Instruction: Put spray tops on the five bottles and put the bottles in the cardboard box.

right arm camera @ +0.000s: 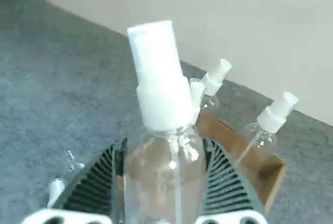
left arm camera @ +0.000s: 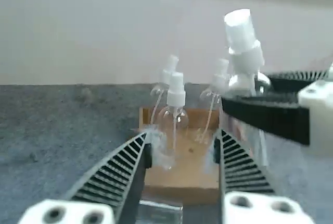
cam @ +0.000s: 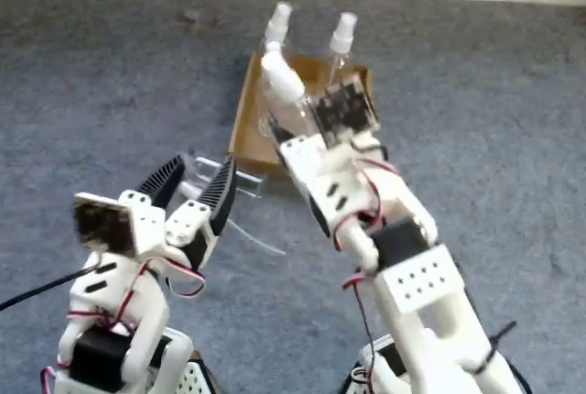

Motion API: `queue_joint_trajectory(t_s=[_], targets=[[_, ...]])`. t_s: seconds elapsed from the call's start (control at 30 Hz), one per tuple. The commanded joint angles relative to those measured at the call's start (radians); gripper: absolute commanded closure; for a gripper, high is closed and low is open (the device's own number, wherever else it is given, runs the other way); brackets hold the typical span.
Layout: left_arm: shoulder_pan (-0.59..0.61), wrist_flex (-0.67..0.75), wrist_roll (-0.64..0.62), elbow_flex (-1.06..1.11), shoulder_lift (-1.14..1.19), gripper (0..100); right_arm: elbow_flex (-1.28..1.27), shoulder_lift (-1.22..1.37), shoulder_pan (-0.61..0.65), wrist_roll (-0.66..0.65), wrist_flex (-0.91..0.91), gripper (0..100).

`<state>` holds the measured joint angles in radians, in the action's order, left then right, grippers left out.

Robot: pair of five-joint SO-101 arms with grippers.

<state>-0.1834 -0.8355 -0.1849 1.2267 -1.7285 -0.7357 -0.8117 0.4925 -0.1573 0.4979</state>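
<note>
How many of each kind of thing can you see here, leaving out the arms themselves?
Bottles with spray tops on: 4, one held in the right gripper
Bottle without a top: 1
Loose spray top: 1
Cardboard box: 1
Total: 7

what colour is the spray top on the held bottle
White. The spray top shows best in the right wrist view.

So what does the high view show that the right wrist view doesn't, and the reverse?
High view adds the left claw, open, held up by the near edge of the cardboard box. Right wrist view adds the dip tube inside the held spray bottle. Shared: the right claw gripping that capped bottle at the box, with capped bottles standing inside it.
</note>
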Motion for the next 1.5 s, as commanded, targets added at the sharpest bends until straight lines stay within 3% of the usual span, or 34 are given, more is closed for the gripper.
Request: queue_joint_trajectory(t_s=[0.0,0.13,0.27,0.47,0.77,0.87,1.03,1.13,1.3,1.47], targets=[[0.008,0.002,0.071,0.061,0.012,82,0.206,0.111,0.001,0.051,0.045,99.5],[0.012,0.041,0.112,0.081,0.012,82,0.367,0.231,0.062,0.18,0.197,99.5],[0.013,0.044,0.112,0.093,0.013,75,0.47,0.278,0.148,0.206,0.271,99.5],[0.013,0.147,0.123,0.171,0.013,75,0.496,0.277,0.228,0.203,0.406,99.5],[0.039,0.23,0.19,0.231,0.013,78,0.492,0.163,0.222,0.196,0.504,99.5],[0.059,0.239,0.19,0.231,0.015,78,0.484,0.088,0.222,0.123,0.506,99.5],[0.05,0.236,0.187,0.229,0.013,78,0.441,0.067,0.142,0.109,0.493,99.5],[0.033,0.236,0.187,0.231,0.007,78,0.43,0.094,0.013,0.107,0.409,99.5],[0.038,0.238,0.186,0.251,0.005,78,0.435,0.269,-0.193,0.106,0.246,99.5],[0.038,0.242,0.186,0.263,0.004,78,0.43,0.441,-0.257,0.068,0.128,99.5]])
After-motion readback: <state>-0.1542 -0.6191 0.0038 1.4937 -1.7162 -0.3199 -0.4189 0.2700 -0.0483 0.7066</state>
